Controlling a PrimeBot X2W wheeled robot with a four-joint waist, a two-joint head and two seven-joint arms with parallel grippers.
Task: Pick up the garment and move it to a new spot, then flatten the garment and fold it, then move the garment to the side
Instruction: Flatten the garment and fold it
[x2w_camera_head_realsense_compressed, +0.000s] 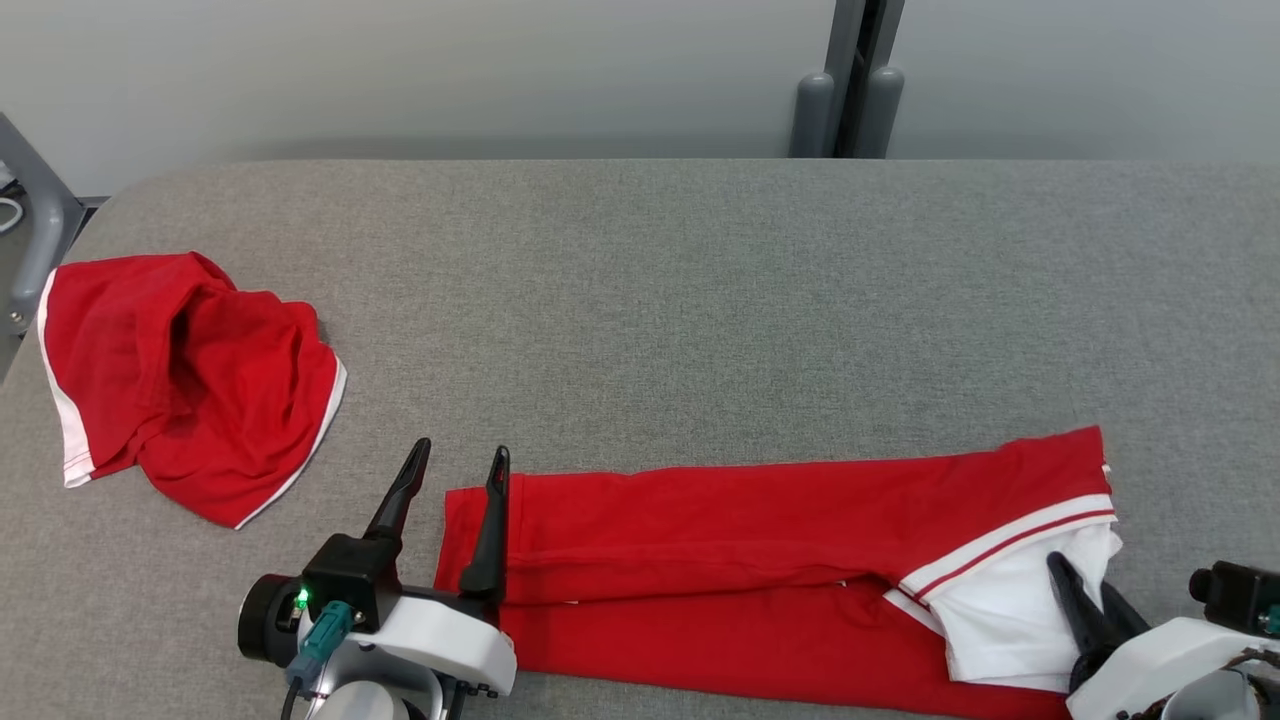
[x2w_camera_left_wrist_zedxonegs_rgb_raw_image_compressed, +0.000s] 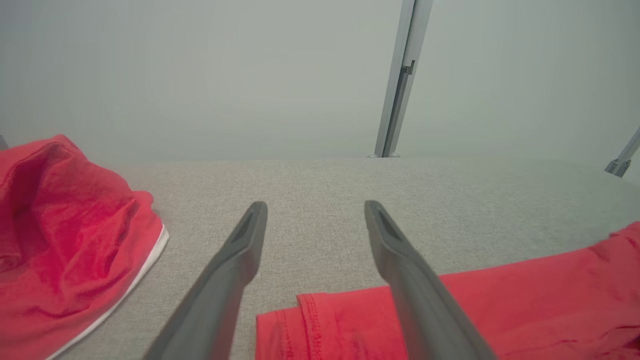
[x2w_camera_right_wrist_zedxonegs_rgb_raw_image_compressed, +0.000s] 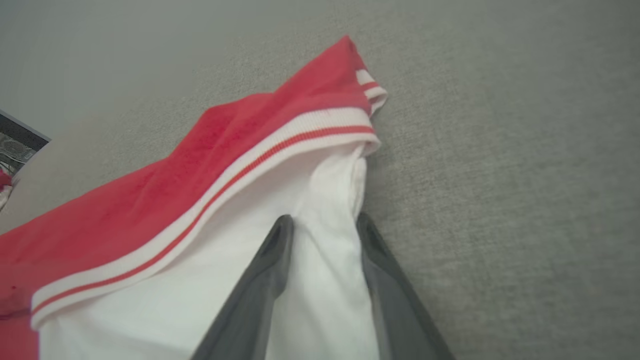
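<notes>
The garment (x2w_camera_head_realsense_compressed: 750, 540) is a red shirt with a white, red-striped trim, folded into a long strip along the table's near edge. Its left hem (x2w_camera_left_wrist_zedxonegs_rgb_raw_image_compressed: 310, 325) lies low between the fingers of my left gripper (x2w_camera_head_realsense_compressed: 462, 450), which stands open and holds nothing (x2w_camera_left_wrist_zedxonegs_rgb_raw_image_compressed: 315, 205). At the strip's right end my right gripper (x2w_camera_head_realsense_compressed: 1080, 578) has its fingers pressed against both sides of a raised ridge of the white inner fabric (x2w_camera_right_wrist_zedxonegs_rgb_raw_image_compressed: 325, 260), just below the striped band (x2w_camera_right_wrist_zedxonegs_rgb_raw_image_compressed: 200, 200). The right gripper (x2w_camera_right_wrist_zedxonegs_rgb_raw_image_compressed: 322, 217) is narrowed onto that fold.
A second red garment (x2w_camera_head_realsense_compressed: 190, 380) lies crumpled at the table's left (x2w_camera_left_wrist_zedxonegs_rgb_raw_image_compressed: 60, 240). The grey cloth table (x2w_camera_head_realsense_compressed: 700, 280) stretches bare beyond the strip. A grey post (x2w_camera_head_realsense_compressed: 850, 90) stands behind the far edge, and a metal frame (x2w_camera_head_realsense_compressed: 30, 230) at the far left.
</notes>
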